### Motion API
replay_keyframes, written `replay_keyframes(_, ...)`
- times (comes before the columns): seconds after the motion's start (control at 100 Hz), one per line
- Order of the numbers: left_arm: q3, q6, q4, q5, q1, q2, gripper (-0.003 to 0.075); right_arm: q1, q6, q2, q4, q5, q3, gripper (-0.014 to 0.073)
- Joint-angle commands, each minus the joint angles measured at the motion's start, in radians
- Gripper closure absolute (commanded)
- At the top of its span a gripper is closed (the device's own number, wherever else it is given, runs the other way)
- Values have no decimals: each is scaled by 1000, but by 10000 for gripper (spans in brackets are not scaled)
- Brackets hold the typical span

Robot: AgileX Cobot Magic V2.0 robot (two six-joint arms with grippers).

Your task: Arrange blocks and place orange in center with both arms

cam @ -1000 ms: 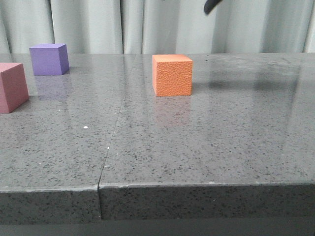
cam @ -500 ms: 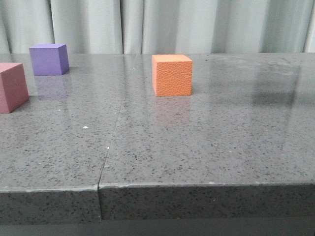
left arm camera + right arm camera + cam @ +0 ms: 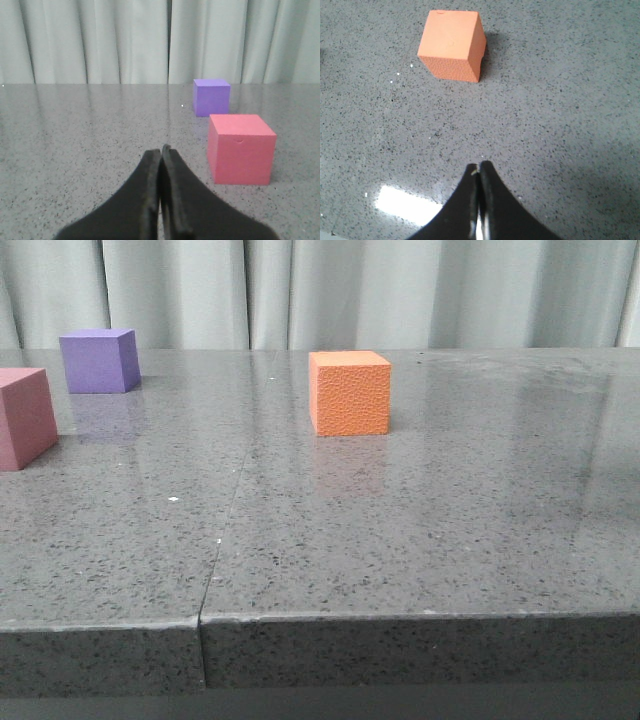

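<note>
orange cube sits alone on your table; only wrist views show left gripper and right gripper, both clenched, empty.

No readable text, labels, brands, numbers or signs on anything

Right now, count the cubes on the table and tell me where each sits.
3. The orange cube stands alone near the table's middle. The purple cube is at the far left, and the pinkish-red cube sits nearer, cut off by the left edge. None seem hidden.
</note>
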Motion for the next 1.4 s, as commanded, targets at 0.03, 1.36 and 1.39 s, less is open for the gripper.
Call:
replay_keyframes(0.03,39,-2,-9,-195,0,-27,741,-3,-15,-144,1,-187,116,663)
replay_keyframes(1.36,-952,79,-111,487,0,857,244,-3,-16,-858,-137,-465,706,663)
replay_keyframes(1.39,-978,79,-115,487,0,881,171,-3,-16,-858,-137,-465,706,663)
